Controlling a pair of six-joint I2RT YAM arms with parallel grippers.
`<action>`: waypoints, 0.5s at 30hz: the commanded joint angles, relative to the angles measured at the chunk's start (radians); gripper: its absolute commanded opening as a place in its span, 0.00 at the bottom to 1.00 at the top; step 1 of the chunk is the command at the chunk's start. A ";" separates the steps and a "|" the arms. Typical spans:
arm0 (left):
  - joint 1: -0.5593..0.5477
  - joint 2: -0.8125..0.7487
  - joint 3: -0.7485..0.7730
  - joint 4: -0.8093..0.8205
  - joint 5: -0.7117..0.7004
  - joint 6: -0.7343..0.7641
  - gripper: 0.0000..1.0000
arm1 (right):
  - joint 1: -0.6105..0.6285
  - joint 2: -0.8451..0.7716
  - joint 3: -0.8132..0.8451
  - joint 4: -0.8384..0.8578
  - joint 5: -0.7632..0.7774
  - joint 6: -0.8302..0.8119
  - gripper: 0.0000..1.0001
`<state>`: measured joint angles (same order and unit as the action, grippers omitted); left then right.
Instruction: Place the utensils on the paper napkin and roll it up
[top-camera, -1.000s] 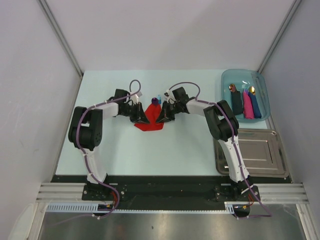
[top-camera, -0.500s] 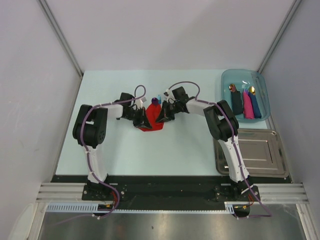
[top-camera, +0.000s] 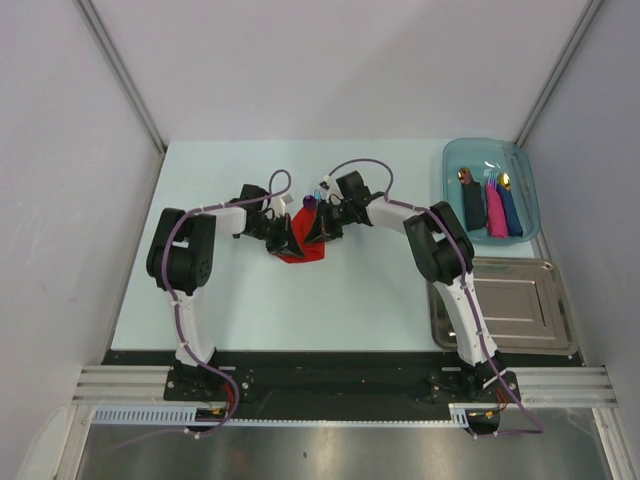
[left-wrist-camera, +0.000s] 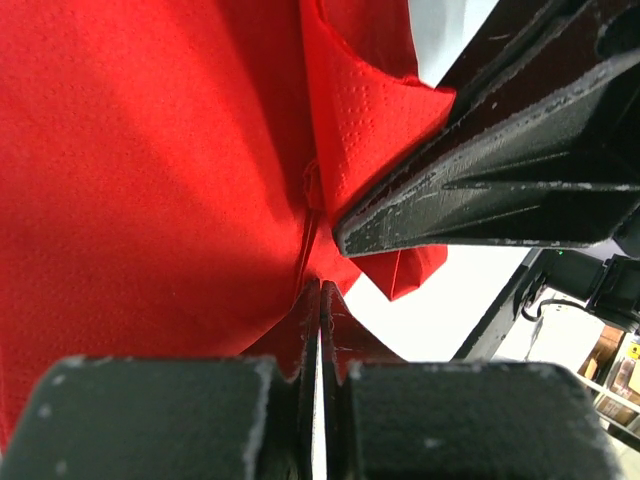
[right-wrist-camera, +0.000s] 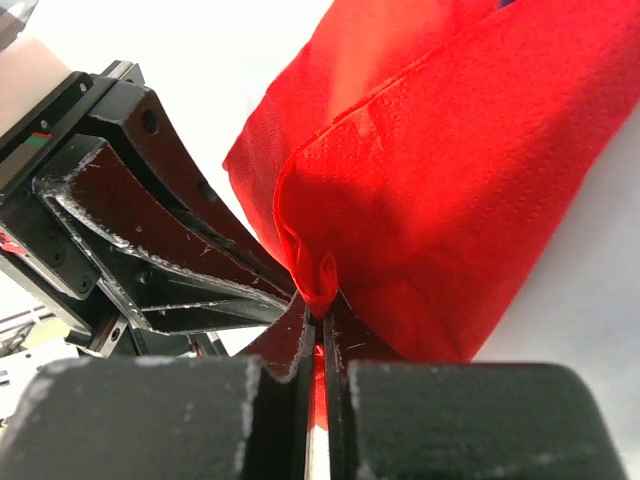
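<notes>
The red paper napkin (top-camera: 303, 246) lies partly folded at the table's middle back. The purple spoon bowl (top-camera: 309, 202) and the blue utensil tip (top-camera: 318, 194) poke out at its far end; the rest of both is hidden in the napkin. My left gripper (top-camera: 291, 238) is shut on a fold of the napkin (left-wrist-camera: 150, 180) from the left. My right gripper (top-camera: 316, 232) is shut on a pinched edge of the napkin (right-wrist-camera: 450, 190) from the right. The two grippers almost touch; the right fingers (left-wrist-camera: 480, 190) show in the left wrist view.
A blue plastic tray (top-camera: 530, 176) at the back right holds dark, pink and blue napkin rolls with copper spoon heads. A metal tray (top-camera: 540, 330) lies at the right front. Grey walls close in both sides.
Both grippers have moved slightly over the napkin. The napkin is bunched narrower than a second ago.
</notes>
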<state>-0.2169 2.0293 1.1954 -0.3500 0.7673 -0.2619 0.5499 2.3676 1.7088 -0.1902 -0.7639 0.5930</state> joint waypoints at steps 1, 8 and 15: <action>-0.002 0.014 0.007 -0.021 -0.060 0.026 0.00 | 0.016 0.007 0.034 -0.011 0.009 -0.051 0.00; 0.033 -0.072 -0.054 0.042 0.013 0.024 0.01 | 0.021 0.033 0.011 -0.020 0.025 -0.114 0.01; 0.132 -0.181 -0.119 0.187 0.078 -0.066 0.02 | 0.021 0.042 -0.001 0.021 0.011 -0.124 0.05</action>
<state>-0.1432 1.9343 1.0775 -0.2749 0.8028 -0.2760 0.5602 2.3810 1.7115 -0.1944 -0.7521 0.5083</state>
